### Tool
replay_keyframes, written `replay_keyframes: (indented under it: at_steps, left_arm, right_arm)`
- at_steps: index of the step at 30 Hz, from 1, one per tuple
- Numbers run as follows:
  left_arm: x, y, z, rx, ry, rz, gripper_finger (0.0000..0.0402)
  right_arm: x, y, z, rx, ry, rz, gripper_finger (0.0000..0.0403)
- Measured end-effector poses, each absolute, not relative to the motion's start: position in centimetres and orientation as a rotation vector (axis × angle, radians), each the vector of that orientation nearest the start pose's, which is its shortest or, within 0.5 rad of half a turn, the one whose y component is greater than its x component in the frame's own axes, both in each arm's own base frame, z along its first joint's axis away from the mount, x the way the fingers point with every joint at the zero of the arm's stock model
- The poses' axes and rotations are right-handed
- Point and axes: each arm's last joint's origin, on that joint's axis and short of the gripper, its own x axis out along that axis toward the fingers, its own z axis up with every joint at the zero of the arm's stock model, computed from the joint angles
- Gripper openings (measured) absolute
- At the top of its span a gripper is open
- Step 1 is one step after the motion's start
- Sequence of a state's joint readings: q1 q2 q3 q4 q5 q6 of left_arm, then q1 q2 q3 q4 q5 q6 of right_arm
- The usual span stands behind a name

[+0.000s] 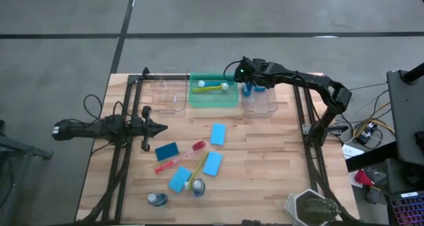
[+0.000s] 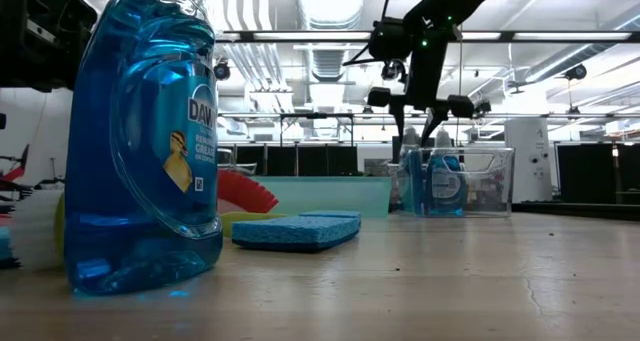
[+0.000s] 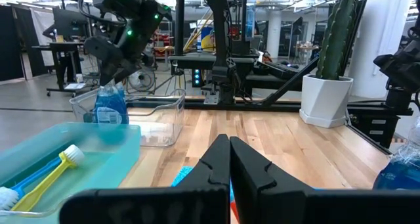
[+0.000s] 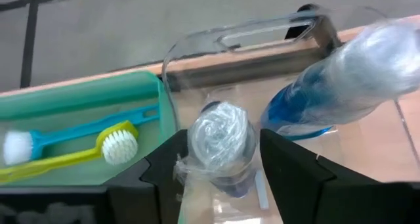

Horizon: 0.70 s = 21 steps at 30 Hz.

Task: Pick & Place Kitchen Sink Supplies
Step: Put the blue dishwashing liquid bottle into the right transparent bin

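- Right end effector hangs over the clear bin at upper right of the high view, fingers spread either side of a bottle, barely gripping it if at all.
- Risk, I'd guess: the bottle tips against the other bottle in there.
- Left end effector sits closed, mid-left.
- Only the high view shows the sponges and brushes left on the tabletop.

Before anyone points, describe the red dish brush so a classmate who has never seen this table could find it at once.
Start at the green bin at the far edge of the wooden table, then come toward the near edge to the loose supplies. Among the blue sponges, the red dish brush lies slanted beside the darkest sponge. It is the only red item; its neighbouring loose brush is yellow.
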<state>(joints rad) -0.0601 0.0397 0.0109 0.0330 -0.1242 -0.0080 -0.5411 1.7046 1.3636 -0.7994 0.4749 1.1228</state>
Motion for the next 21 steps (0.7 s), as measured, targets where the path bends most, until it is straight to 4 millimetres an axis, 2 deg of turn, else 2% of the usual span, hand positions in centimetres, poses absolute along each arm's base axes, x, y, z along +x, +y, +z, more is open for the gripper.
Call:
replay_keyframes:
  at_steps: [9,16,21]
  left_arm:
    - [9.9,-0.2,16.7,-0.008,-0.005,0.064,0.0003]
    - [9.9,-0.2,16.7,-0.009,-0.004,0.064,0.0003]
    - [9.9,-0.2,16.7,-0.008,-0.004,0.064,0.0003]
  right_arm:
    - [28.9,-18.4,26.0,0.929,0.557,-1.429,0.0207]
    - [28.2,-17.9,28.0,0.885,0.523,-1.379,0.0206]
    - [27.9,-16.4,30.0,0.845,0.487,-1.296,0.0206]
